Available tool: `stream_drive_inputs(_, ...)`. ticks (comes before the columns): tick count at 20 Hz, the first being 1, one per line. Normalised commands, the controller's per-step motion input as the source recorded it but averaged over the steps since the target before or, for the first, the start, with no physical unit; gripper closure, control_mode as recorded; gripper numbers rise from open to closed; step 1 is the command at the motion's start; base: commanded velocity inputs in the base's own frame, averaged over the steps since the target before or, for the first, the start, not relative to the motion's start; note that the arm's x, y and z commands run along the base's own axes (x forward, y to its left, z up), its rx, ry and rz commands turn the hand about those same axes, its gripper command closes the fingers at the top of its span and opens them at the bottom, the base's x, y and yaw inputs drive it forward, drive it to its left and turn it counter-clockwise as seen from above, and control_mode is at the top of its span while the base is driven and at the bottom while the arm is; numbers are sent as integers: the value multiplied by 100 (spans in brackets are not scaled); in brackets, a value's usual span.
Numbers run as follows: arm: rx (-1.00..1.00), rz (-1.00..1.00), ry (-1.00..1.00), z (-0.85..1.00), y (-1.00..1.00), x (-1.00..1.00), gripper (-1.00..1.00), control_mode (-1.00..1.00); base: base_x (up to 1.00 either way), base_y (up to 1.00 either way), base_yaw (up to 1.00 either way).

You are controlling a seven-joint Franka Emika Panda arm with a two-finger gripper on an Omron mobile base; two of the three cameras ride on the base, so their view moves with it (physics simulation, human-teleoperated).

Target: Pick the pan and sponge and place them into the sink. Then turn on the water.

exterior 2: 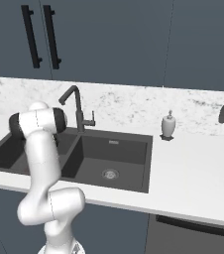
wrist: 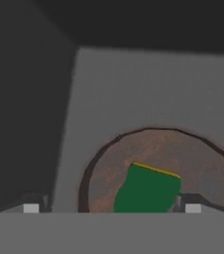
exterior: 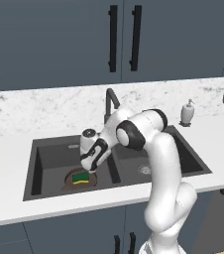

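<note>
Lying in pan (exterior: 70,182): sponge (exterior: 80,177), apparently unlabelled.

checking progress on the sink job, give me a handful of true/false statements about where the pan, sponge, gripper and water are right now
1. The sponge lies on the pan. True.
2. The pan sits on the counter beside the sink. False: it rests on the floor of the sink's left basin.
3. Water is running from the faucet. False: no stream shows at the spout.
4. The gripper is shut on the sponge. False: in the hand view its fingertips stand wide apart, and the sponge lies free between them.
5. A soap dispenser stands on the counter by the sink's back right corner. True.
</note>
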Motion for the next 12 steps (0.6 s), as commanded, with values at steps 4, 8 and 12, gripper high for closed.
stream_drive_inputs(4, -10, -19, -29, 80, 70, -48, -100, -100, 0, 0, 0)
stream_drive_inputs(8, -9, -19, -19, 73, 81, -43, -100, -100, 0, 0, 0)
stream_drive_inputs(12, -14, -13, -7, 53, 92, -53, -100, -100, 0, 0, 0)
